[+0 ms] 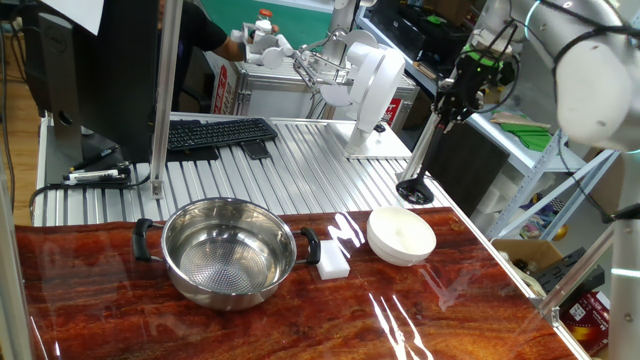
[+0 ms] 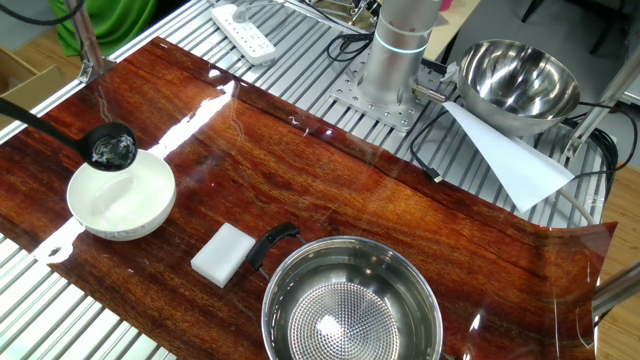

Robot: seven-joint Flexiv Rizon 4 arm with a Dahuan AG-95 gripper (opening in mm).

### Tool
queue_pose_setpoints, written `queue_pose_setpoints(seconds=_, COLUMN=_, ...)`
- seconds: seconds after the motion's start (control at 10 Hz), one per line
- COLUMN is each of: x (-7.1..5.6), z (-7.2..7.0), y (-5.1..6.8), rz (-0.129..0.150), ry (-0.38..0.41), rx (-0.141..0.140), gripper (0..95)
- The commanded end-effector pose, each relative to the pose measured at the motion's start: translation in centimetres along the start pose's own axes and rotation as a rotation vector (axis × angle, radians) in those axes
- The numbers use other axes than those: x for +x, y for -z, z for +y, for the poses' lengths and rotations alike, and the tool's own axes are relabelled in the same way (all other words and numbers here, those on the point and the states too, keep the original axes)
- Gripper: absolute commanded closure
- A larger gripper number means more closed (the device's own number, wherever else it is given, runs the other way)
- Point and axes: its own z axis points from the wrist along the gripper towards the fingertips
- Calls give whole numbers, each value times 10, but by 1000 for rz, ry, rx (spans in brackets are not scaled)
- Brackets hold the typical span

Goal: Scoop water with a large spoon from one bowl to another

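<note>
the gripper (image 1: 452,104) is closed on the thin dark handle of the large spoon (image 1: 417,183), which slants down from it to the small round black cup. in the other fixed view that cup (image 2: 111,147) sits at the rim of the white bowl (image 2: 121,195), glinting wet inside. the white bowl is smooth, round and plain, near one end of the glossy red-brown wooden board (image 2: 330,190). a white rectangular block (image 2: 223,253) lies between it and the steel bowl (image 1: 228,250), shiny, wide, with black side handles and a dotted bottom. behind on the ribbed metal bench are a keyboard (image 1: 215,132) and a second steel bowl (image 2: 520,80). the pale arm (image 1: 590,70) reaches in from the far corner, wrist bent down.
</note>
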Motion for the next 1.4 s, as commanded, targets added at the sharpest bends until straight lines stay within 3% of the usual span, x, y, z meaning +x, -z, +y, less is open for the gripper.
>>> queue_pose_setpoints(seconds=0.1, x=2, z=-1, y=-1, rz=-9, ry=4, rx=2, gripper=950)
queue_pose_setpoints(seconds=0.8, x=2, z=-2, y=-3, rz=-8, ry=6, rx=-6, gripper=950)
queue_pose_setpoints(seconds=1.4, x=1, z=-11, y=-10, rz=-17, ry=36, rx=-28, gripper=950)
